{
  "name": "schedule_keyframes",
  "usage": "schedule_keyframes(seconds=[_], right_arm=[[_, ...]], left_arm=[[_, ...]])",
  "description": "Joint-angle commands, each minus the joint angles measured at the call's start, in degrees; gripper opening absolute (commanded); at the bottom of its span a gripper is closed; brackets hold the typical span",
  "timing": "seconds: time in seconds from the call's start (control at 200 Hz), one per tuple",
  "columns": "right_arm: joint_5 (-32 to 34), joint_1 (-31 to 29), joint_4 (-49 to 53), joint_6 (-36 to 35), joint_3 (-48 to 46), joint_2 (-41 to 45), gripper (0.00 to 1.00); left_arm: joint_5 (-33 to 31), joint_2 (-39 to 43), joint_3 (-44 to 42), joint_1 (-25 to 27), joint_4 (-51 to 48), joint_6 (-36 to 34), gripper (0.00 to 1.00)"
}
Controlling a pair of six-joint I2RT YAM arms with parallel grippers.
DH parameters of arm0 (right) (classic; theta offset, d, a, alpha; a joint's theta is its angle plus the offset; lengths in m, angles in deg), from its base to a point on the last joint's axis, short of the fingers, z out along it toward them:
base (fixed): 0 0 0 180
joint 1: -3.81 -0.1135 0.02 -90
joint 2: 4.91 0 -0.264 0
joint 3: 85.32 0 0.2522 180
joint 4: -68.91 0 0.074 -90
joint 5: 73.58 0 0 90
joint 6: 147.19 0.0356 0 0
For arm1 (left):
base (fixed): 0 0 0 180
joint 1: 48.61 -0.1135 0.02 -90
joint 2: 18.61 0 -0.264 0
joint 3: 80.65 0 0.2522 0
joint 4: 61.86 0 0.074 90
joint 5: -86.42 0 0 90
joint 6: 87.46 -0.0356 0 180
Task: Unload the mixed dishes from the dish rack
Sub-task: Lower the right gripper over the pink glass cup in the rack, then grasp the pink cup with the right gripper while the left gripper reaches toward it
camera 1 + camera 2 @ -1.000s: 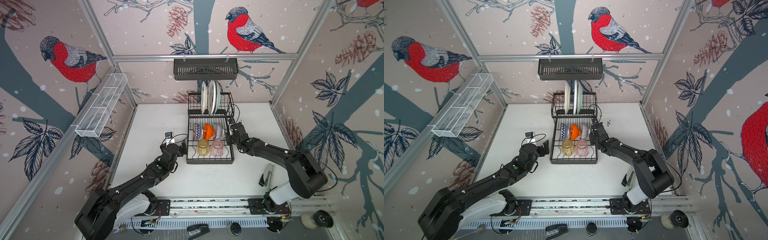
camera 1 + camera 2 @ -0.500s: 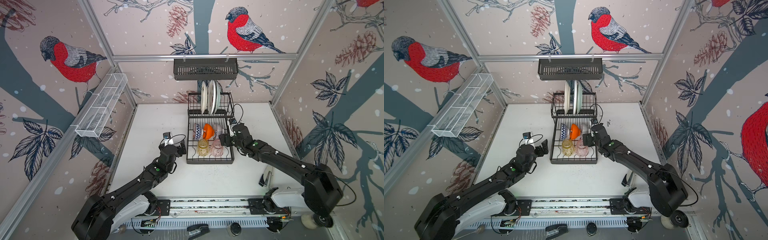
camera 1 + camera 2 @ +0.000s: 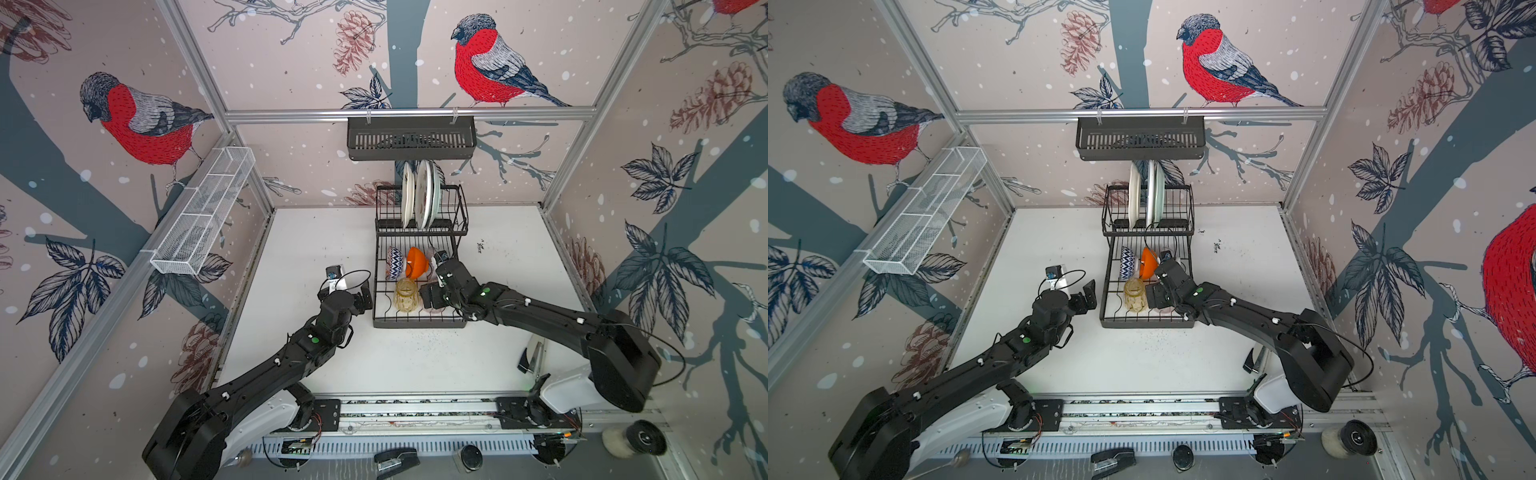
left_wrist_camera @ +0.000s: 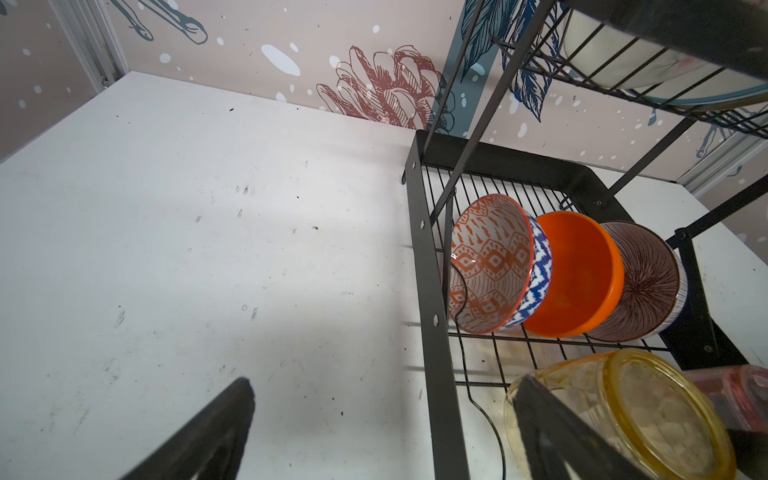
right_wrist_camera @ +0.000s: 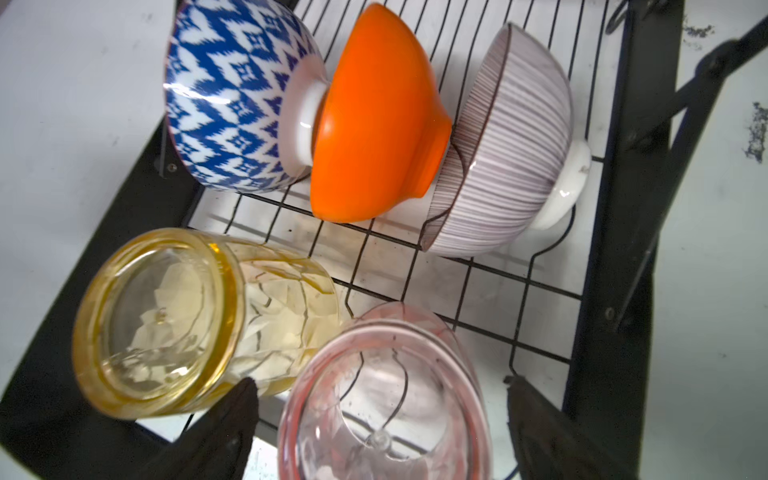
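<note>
The black two-tier dish rack (image 3: 419,323) stands mid-table with plates (image 3: 419,199) upright in its raised basket. On its lower tray lean a blue-patterned bowl (image 5: 232,95), an orange bowl (image 5: 374,116) and a white ribbed bowl (image 5: 507,145). An amber tumbler (image 5: 166,320) and a pink tumbler (image 5: 386,357) stand upside down in front of them. My right gripper (image 5: 382,411) is open and straddles the pink tumbler with a gap on each side. My left gripper (image 4: 382,399) hangs open and empty over the table, just outside the rack's left rim, near the amber tumbler.
A black slotted shelf basket (image 3: 410,139) hangs on the back rail above the rack. A long white mesh tray (image 3: 203,216) is fixed to the left wall. A small black and silver tool (image 3: 530,357) lies near the table's front right. Patterned walls enclose the white table (image 3: 316,249).
My right gripper has swung from the rack's right side leftward and forward over the pink tumbler, and its jaws have opened wide. The left arm has barely moved.
</note>
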Motion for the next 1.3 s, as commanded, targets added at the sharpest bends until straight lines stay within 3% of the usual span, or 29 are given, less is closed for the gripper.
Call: schedule_keyframes(seconds=[0.0, 0.155, 0.435, 0.62, 0.89, 1.015, 1.296], right_arm=[[4.99, -0.32, 1.38, 3.25, 0.35, -1.43, 0.88], [3.36, -0.58, -1.43, 5.6, -1.32, -1.67, 0.79], [3.8, -0.4, -6.59, 9.16, -6.03, 3.44, 0.54], [2.89, 1.69, -8.87, 11.47, -8.5, 8.28, 0.5], [-4.34, 8.14, -15.91, 14.78, -14.58, 15.73, 0.43], [-8.21, 11.03, -17.46, 15.9, -15.64, 18.12, 0.4], [-16.68, 14.94, -18.97, 20.65, -15.55, 20.52, 0.38]], left_arm=[[0.22, 0.08, -0.2, 0.07, 1.9, 0.34, 0.97], [0.5, 0.27, -0.14, 0.07, 1.96, 0.45, 0.98], [1.3, -1.4, 0.41, 0.07, 2.34, 1.02, 0.98], [3.03, -0.95, 0.29, 0.07, 3.29, 2.2, 0.98], [13.73, -1.6, 0.8, 0.03, 7.1, 6.07, 0.98], [18.86, -1.64, 0.75, 0.1, 10.1, 6.22, 0.89], [28.54, -2.96, 3.18, 1.6, 16.23, 9.86, 0.83]])
